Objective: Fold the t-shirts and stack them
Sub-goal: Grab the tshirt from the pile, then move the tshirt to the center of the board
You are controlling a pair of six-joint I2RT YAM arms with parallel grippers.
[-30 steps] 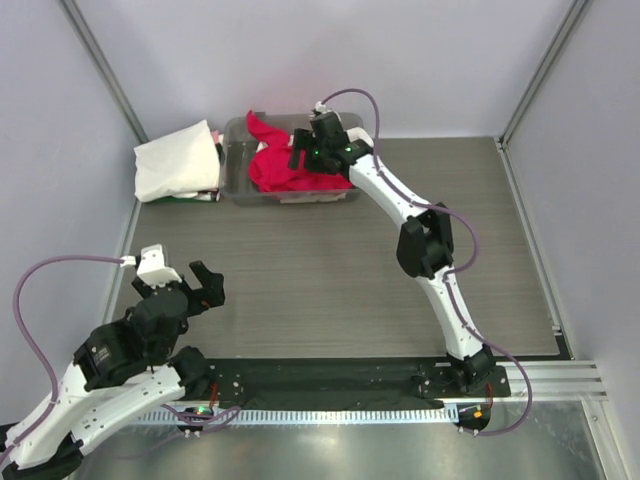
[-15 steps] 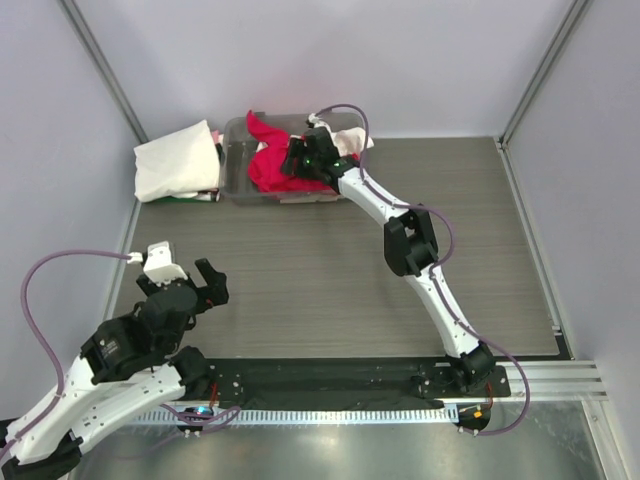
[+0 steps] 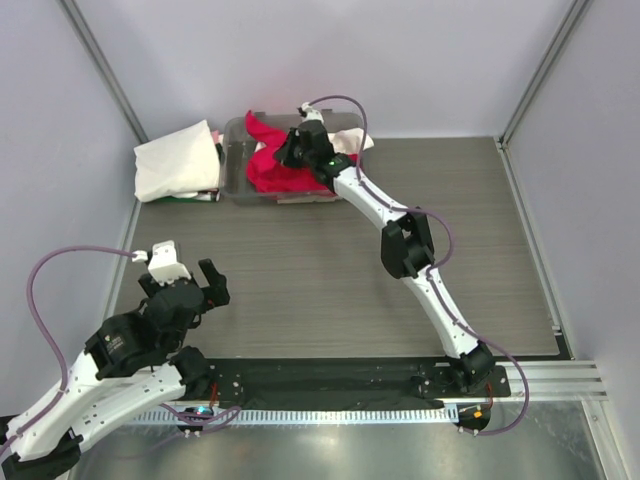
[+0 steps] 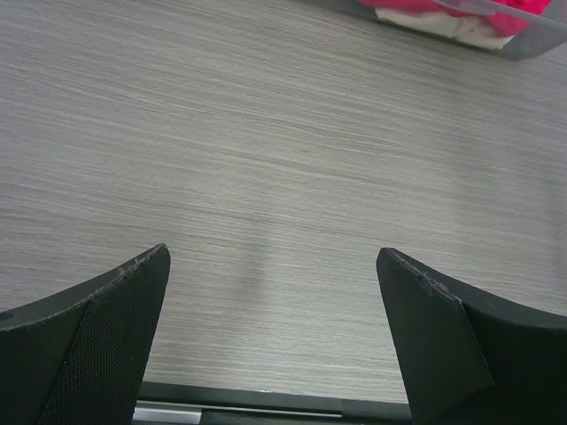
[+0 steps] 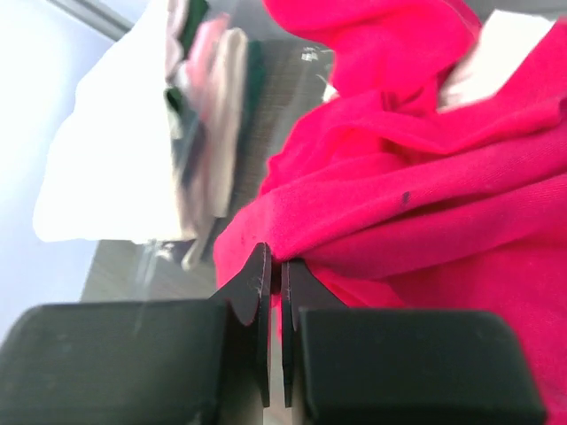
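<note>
- right pincer (image 5: pixel 275 266) clamped shut on a fold of red t-shirt (image 5: pixel 399 204) in tub (image 3: pixel 234 160)
- left pincer (image 4: pixel 273 257) wide open, holding nothing, above desk (image 4: pixel 266 133)
- white t-shirt (image 3: pixel 175 160) just beside tub

Both arms, left (image 3: pixel 100 395) and right (image 3: pixel 372 200), are white shells with black joints. A purple cable (image 3: pixel 35 290) loops behind each set of fingers. The left gripper (image 4: pixel 273 255) has black wedge fingers (image 4: pixel 84 345) with meshed inner faces and scuffed edges. The right gripper (image 5: pixel 275 261) has thin black blades on square blocks.
</note>
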